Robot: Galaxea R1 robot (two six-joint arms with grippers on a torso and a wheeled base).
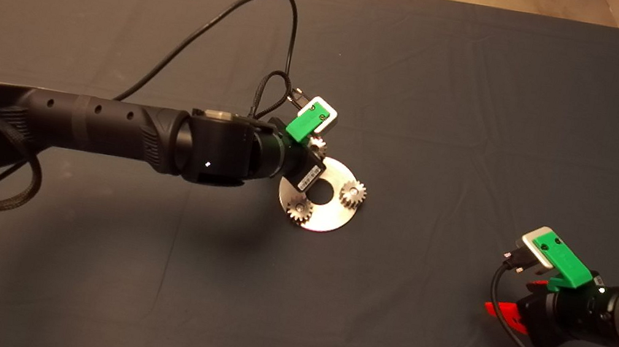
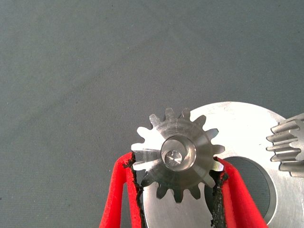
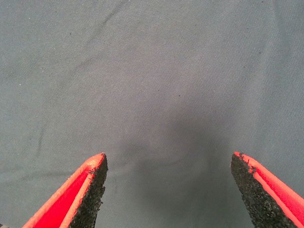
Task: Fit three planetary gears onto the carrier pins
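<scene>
Red fingers of the left tool bracket the third gear, their black pads against its teeth on either side, so the tool is narrowed onto the gear. That gear sits over the rim of the disc, and a shiny pin end shows inside its bore, so it looks threaded on. Whether it has dropped flat onto the disc I cannot tell.

Just beyond, across the disc's centre hole, a second gear stands on its own pin. From above, this gear and another both sit on the disc, while the left tool's body hides most of the one it grips.

Judged from this, the last gear is being seated. Next the fingers should spread, then lift straight off without dragging the teeth; if the gear is cocked, a light press down should come first.

Well apart on the bench, the right tool waits with fingers spread wide over bare mat.
</scene>
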